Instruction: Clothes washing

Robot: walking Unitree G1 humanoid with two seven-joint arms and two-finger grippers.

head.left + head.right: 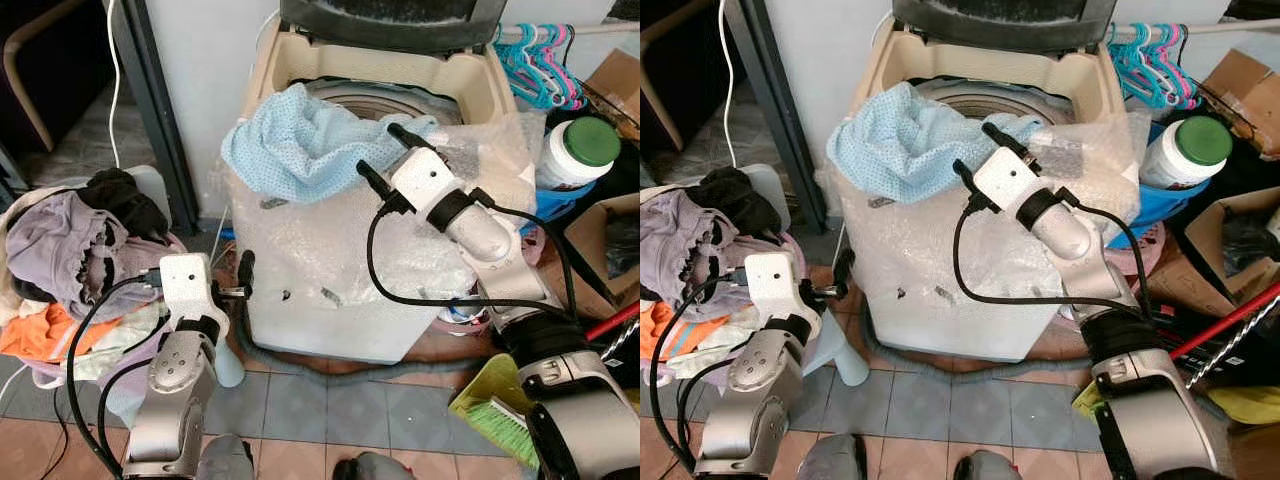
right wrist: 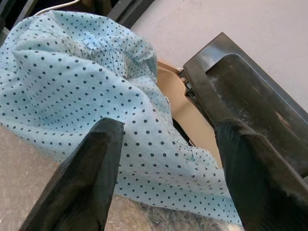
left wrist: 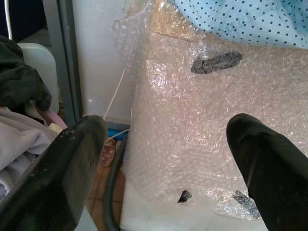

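over the front rim of the top-loading washing machine [image 1: 300, 60], whose lid stands raised at the back, a light blue dotted garment [image 1: 300, 140] lies heaped, part of it sagging toward the drum opening and part hanging down over the bubble wrap [image 1: 330, 250] that covers the machine's front. the right gripper [image 1: 382, 152] hovers just at the cloth's near edge with its two black fingers spread apart and nothing between them; in the right wrist view the dotted fabric sits directly ahead of the fingers [image 2: 86, 178], between them and the drum, with the dark lid beyond. so the garment lies forward of the right gripper, toward the machine's back, and its bulk runs crosswise along the rim rather than along the fingers. judged from this, the right arm is far the nearer one, and a short reach forward and down onto the heap would put cloth between the fingers before pushing or lifting it into the drum.

the left gripper [image 1: 243, 278] hangs low beside the machine's front wall, also spread wide and empty, looking at bubble wrap with the garment's hem above it. to its left a pink laundry basket [image 1: 45, 375] holds a pile of clothes [image 1: 70, 250] still to be loaded. a white jar with a green lid [image 1: 578, 150] stands to the machine's right, near teal and pink hangers [image 1: 540, 60].
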